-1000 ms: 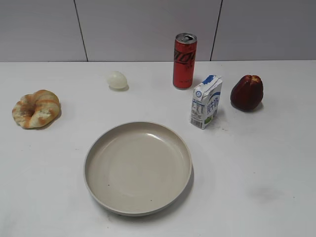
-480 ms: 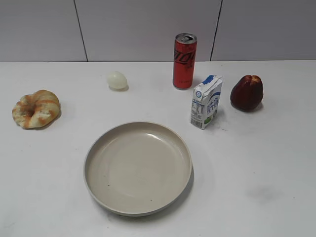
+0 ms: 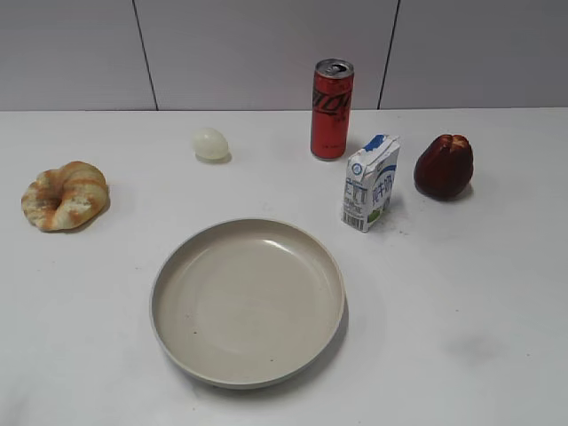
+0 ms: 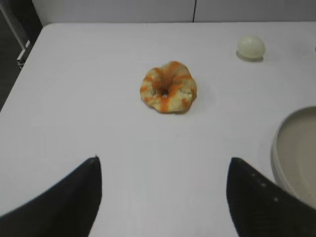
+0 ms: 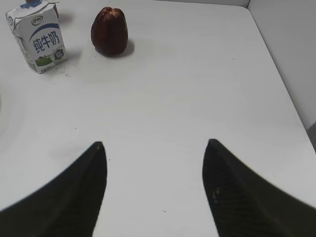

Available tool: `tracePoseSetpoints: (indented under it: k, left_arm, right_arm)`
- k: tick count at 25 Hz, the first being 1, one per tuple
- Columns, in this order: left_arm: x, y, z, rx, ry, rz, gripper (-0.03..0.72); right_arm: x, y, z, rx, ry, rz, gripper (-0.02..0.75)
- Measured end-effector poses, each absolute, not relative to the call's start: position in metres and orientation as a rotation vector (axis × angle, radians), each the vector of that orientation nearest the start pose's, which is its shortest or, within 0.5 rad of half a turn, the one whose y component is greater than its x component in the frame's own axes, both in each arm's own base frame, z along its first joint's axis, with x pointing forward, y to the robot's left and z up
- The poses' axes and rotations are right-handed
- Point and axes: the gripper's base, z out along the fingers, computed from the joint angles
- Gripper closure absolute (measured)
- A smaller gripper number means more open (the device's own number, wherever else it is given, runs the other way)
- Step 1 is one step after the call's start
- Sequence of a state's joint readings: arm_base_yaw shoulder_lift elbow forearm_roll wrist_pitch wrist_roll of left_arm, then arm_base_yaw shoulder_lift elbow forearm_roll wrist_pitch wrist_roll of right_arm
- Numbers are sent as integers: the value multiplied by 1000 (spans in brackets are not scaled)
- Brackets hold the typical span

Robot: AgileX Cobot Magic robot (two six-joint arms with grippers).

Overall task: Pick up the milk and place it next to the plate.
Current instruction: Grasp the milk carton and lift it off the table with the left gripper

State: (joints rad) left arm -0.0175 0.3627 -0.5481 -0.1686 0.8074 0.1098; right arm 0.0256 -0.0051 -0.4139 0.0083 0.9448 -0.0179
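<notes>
White table (image 3: pixel 497 293) with plate (image 3: pixel 247 302), milk (image 3: pixel 370 183)

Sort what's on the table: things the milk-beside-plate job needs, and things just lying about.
Needed:
milk carton
plate

Lying about:
red soda can
dark red fruit
pale egg-shaped thing
ring-shaped bread

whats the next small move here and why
Probably send the left gripper across to the right toward the milk. Its jaws are open with nothing between them, and the carton stands upright and untouched between the can and the dark red fruit.
</notes>
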Motion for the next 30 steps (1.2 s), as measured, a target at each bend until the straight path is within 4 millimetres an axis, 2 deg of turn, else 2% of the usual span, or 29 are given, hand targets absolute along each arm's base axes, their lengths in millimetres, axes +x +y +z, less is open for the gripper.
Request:
tracePoseSetpoints:
  k: [5, 9, 12, 16, 20, 23, 27, 30]
  left_arm:
    - [137, -22, 321, 116, 2174, -242, 95]
    - [201, -43, 334, 248, 2237, -333, 95]
    - [242, -75, 342, 381, 2247, -384, 95]
    - [286, -135, 346, 570, 2226, -454, 95]
    - [320, -199, 339, 752, 2275, -532, 95]
    - [336, -246, 331, 871, 2305, -575, 95]
    - [345, -304, 314, 988, 2327, -608, 95]
    - [346, -337, 293, 1045, 2349, -617, 90]
  right_arm:
    - [8, 1, 262, -43, 2009, 15, 272]
    - [8, 1, 262, -43, 2009, 15, 272]
    - [8, 1, 262, -43, 2009, 15, 272]
    - [8, 1, 262, -43, 2009, 15, 272]
    - [8, 1, 262, -43, 2009, 15, 272]
    - [8, 1, 262, -43, 2009, 15, 272]
    - [8, 1, 262, -43, 2009, 15, 272]
    - [8, 1, 262, -43, 2009, 15, 272]
